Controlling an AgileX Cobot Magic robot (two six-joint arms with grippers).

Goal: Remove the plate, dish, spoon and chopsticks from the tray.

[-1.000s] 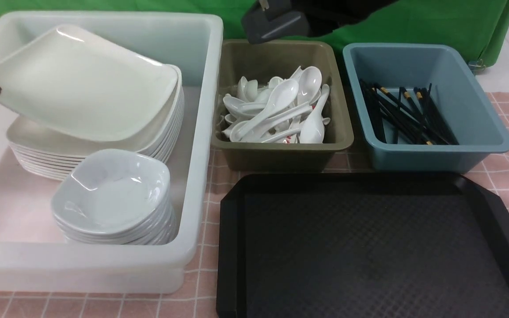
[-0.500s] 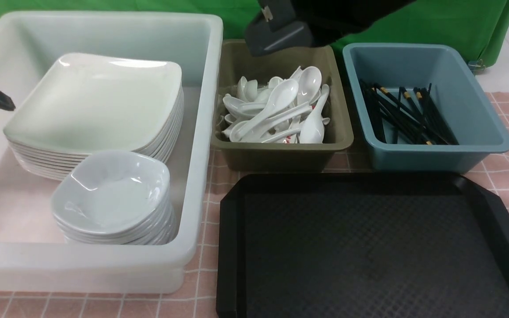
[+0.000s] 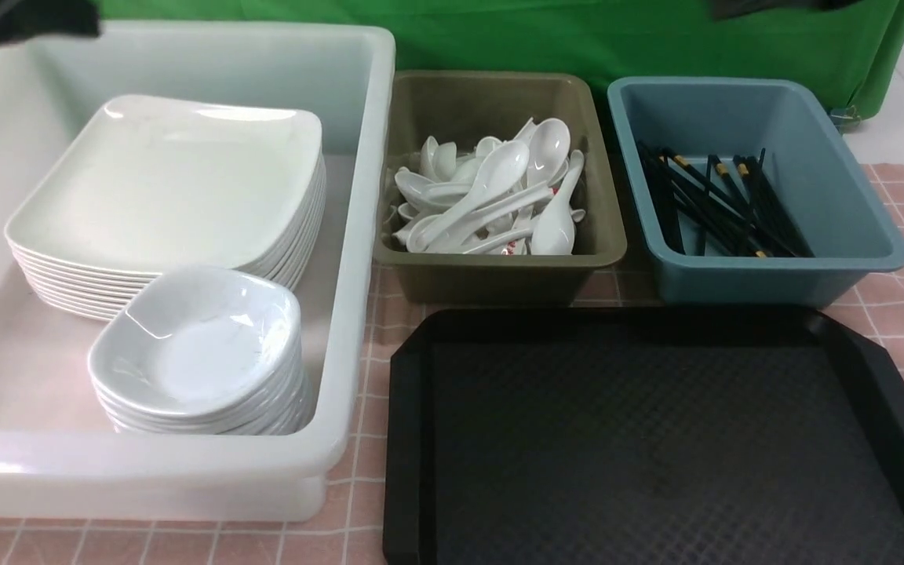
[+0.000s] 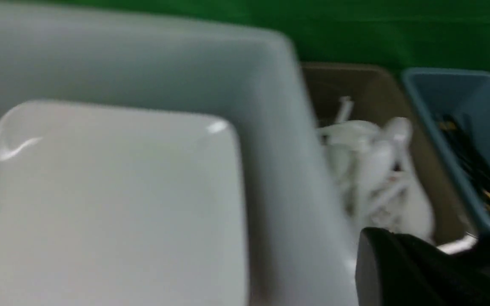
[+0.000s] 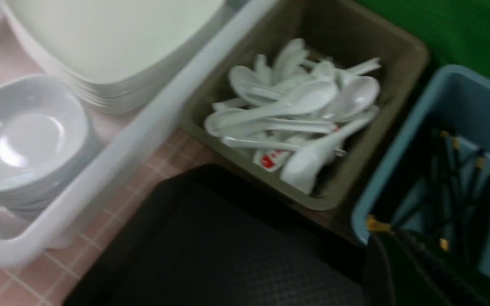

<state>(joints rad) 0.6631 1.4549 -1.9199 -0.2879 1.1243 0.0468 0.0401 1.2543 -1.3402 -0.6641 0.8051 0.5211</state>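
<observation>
The black tray [image 3: 656, 439] at the front right is bare. The top plate [image 3: 177, 180] lies flat on a stack of plates in the white tub [image 3: 358, 235]. The top dish [image 3: 197, 337] sits on a stack of dishes in front of the plates. Spoons [image 3: 499, 196] fill the olive tub [image 3: 499, 278]. Chopsticks [image 3: 723, 204] lie in the blue tub [image 3: 774, 278]. My left gripper [image 3: 20, 20] is a dark blur high over the white tub's far left corner, holding nothing I can see. Of my right gripper at most a dark sliver [image 5: 398, 272] shows, at the top edge of the front view above the blue tub.
The three tubs stand in a row along the back of a pink checked tablecloth [image 3: 366, 479], with a green backdrop [image 3: 577, 35] behind them. A sliver of my right arm [image 3: 774, 6] shows at the top right.
The plate has been let go and now rests flat on the stack. My left gripper rose up and back to the tub's far corner. My right arm pulled up and right, out of the middle.
</observation>
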